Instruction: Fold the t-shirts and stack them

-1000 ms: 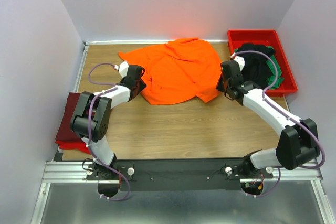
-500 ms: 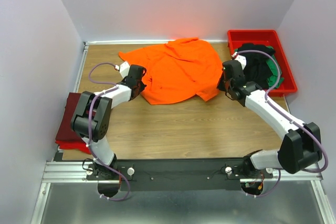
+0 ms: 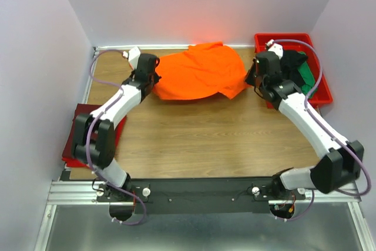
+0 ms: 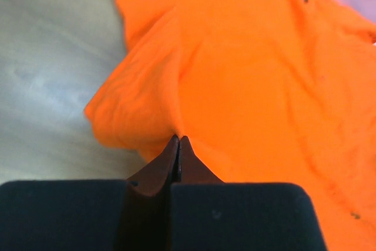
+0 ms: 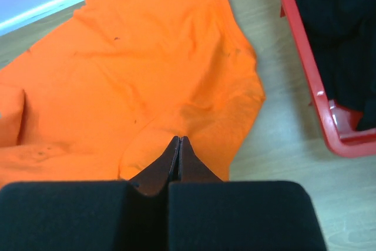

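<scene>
The bright orange t-shirt (image 3: 200, 72) is partly lifted at the back middle of the wooden table. My left gripper (image 3: 151, 79) is at its left edge, shut on a pinch of orange cloth (image 4: 247, 74); the jaws are closed at the fold (image 4: 179, 140). My right gripper (image 3: 252, 80) is at the shirt's right edge, shut on a pinch of the same shirt (image 5: 135, 69), jaws closed (image 5: 180, 140). Black (image 3: 289, 69) and green (image 3: 309, 77) shirts lie in the red tray. A maroon and red folded stack (image 3: 79, 139) sits at the table's left edge.
The rigid red plastic tray (image 3: 322, 97) stands at the back right; its rim (image 5: 305, 57) shows close to my right gripper, with black cloth (image 5: 341, 27) inside. Walls enclose the table at the back and both sides.
Both grippers moved up with the orange shirt's near edge. The shirt's near side has been lifted into the air and is now narrower front to back.
</scene>
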### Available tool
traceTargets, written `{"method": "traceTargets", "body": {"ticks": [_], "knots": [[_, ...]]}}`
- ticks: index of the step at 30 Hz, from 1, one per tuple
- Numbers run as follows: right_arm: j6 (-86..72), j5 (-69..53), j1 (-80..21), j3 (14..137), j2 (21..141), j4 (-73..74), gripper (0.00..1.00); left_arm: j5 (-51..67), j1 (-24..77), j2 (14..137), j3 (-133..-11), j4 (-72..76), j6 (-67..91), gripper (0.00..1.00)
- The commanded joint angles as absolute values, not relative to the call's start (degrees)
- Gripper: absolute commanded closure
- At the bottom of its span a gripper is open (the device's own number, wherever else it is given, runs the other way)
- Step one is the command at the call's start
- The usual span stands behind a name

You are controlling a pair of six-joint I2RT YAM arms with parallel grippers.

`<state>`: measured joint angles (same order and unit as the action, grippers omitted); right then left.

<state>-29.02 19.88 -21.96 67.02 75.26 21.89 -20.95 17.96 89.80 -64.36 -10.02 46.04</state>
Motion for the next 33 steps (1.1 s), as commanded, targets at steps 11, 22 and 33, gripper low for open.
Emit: {"method": "traceTargets", "body": {"ticks": [11, 22, 33], "knots": [[-25.4, 17.8, -12.2, 92.0, 109.4, 21.8, 1.0, -12.0, 15.6, 112.2, -87.1, -12.7, 37.4, 0.61], [-25.7, 17.7, -8.3, 93.4, 114.2, 21.6, 0.99, -12.5, 15.7, 106.8, -75.4, -8.6, 41.9, 0.64], [-25.9, 15.9, -8.2, 93.1, 114.6, 21.7, 0.99, -12.0, 18.2, 111.4, -76.4, -7.7, 44.4, 0.65]]}}
